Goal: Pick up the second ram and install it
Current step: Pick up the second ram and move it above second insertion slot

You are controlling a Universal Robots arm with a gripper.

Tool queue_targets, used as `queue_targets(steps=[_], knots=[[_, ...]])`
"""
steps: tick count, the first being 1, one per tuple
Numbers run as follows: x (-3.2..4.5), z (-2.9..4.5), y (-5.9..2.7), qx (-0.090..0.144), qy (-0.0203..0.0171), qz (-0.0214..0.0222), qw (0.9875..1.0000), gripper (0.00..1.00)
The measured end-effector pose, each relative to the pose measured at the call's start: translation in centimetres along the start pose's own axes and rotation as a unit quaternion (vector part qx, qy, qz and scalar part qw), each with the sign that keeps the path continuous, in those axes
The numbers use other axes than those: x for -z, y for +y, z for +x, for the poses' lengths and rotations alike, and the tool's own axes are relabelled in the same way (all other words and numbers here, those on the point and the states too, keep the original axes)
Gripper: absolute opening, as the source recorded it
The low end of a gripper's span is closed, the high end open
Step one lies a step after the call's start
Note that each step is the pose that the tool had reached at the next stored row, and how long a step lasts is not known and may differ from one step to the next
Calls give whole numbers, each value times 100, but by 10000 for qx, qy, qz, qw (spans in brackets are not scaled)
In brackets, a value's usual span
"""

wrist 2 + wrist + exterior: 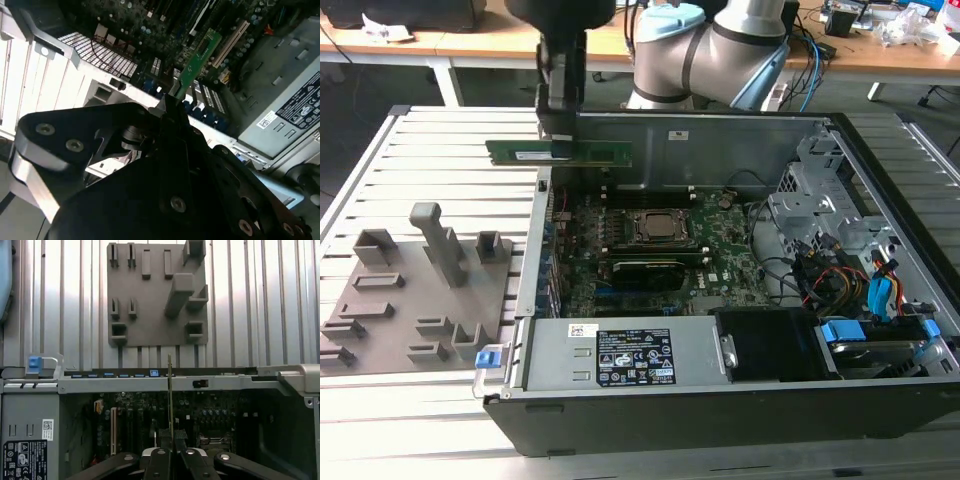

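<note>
Above PC case (pixel 720 425): ram (pixel 598 153) btwn gripper (pixel 558 138) jaws

The counter (pixel 440 135) is one of those slatted silver metal tops. Sitting right on it are a grey holder plate (pixel 390 300) with blocks and slots at the exterior view's left and, just beside that, an open computer case (pixel 720 415) lying on its side.
</note>
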State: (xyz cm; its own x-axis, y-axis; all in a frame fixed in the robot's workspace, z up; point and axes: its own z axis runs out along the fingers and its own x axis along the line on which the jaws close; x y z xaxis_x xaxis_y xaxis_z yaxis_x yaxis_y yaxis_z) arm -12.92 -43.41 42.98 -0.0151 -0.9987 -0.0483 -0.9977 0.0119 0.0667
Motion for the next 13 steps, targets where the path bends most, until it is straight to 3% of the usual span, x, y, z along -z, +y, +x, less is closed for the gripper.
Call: queue_targets(steps=[13], knots=[[59, -21, -889, -2, 1, -47, 10000, 13]])
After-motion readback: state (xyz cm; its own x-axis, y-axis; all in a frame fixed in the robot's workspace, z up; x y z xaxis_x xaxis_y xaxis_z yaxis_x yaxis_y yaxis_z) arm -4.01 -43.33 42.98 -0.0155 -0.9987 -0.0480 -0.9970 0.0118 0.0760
